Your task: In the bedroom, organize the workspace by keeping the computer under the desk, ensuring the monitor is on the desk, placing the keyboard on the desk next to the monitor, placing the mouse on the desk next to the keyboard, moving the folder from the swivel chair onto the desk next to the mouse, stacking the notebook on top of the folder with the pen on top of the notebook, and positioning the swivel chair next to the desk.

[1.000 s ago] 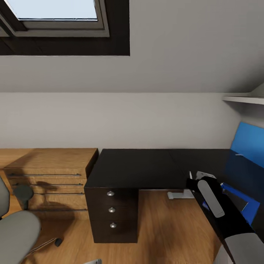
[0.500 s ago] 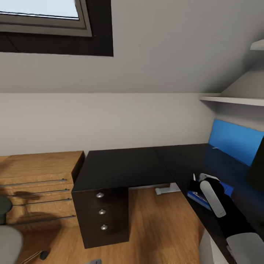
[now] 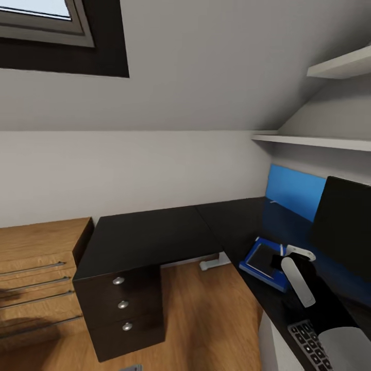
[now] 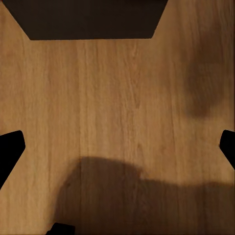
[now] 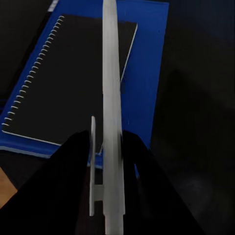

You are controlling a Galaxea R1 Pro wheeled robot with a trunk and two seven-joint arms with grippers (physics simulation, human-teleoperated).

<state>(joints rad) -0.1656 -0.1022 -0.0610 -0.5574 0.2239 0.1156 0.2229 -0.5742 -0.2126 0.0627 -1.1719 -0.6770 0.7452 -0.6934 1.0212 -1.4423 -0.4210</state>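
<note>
Between your right gripper's [image 5: 108, 147] two dark fingers [image 5: 73, 181]: one slim white pen [image 5: 110, 98], pinched lengthwise, its far end reaching out past the fingertips. No writing can be read on the pen.

Beyond and under those fingertips: one dark spiral-bound notebook [image 5: 68, 78], lying flat on one bright blue folder [image 5: 147, 73]; blue shows around the notebook on several sides. Cover plain, no label or brand to read. Both lie on the glossy black desk [image 3: 154, 234].

Head view, same gripper [image 3: 291, 252]: it hovers over the near edge of the folder [image 3: 255, 250] with the notebook [image 3: 260, 257] on it.

Beside your right arm: one black monitor [image 3: 342, 224], standing on the desk, screen blank. Near the arm's base: one keyboard [image 3: 309, 342], corner only, key legends too small for you to read.

Left gripper [image 4: 117, 147]: fingers spread wide, tips at either edge of its wrist view, over bare wood floor [image 4: 117, 98].

Other items: desk drawer unit [image 3: 123, 309], three round silver knobs; light wooden dresser [image 3: 36, 273]; blue panel [image 3: 293, 190] behind the desk; two wall shelves [image 3: 309, 140]; skylight [image 3: 46, 26].
</note>
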